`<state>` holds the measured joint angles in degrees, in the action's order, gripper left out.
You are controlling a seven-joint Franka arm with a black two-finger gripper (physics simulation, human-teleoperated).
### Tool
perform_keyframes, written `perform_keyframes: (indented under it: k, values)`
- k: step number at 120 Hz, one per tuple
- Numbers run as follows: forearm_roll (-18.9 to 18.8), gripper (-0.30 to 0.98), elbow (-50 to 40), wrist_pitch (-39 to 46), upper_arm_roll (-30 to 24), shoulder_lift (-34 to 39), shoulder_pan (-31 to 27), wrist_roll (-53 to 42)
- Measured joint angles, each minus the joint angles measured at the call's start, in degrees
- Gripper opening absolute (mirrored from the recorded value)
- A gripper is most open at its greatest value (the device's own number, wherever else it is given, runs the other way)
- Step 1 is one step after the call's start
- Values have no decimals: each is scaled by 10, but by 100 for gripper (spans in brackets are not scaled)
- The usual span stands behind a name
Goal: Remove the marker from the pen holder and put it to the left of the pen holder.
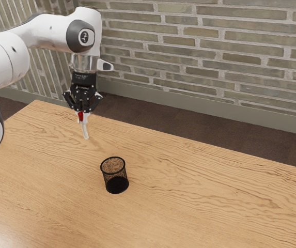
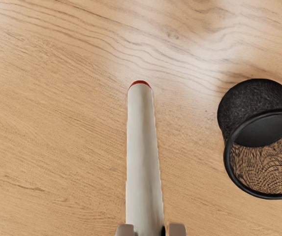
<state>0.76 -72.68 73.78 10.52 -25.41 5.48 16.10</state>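
Exterior view: gripper (image 1: 81, 112) in upper-left of frame, fingers pinching marker (image 1: 86, 131) near its red end; wrist view agrees, fingertips on both sides of barrel. Marker's out of pen holder (image 1: 116, 182), hanging w/ lower end pointing down & slightly toward frame right. Holder upright & empty on table (image 1: 189, 196), below & right of marker in frame, well apart. Clearance under lower end: can't tell.

Risks (judged): released near-vert or too high -> topples, round barrel rolls off, maybe into holder. Pressed down hard at tilt -> lower end hits 1st, marker twists in grip. Low swing toward holder could knock it over.

Pose: arm (image 1: 47, 32) comes in from upper left, wrist bent over, hand approx. vert, fingers down. Prob. needs lowering + laying flat before release.
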Motion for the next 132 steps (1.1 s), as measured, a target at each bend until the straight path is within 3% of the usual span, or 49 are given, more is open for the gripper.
perform_keyframes:
  k: [23,42,83,132]
  values:
    - [154,-10,-70,144,-1,-49,-85,-112]
    - [225,-10,-82,228,-1,-51,-100,-219]
    - [253,-10,-128,397,3,-60,-114,-508]
    - [258,-10,-184,455,13,-54,-151,-734]
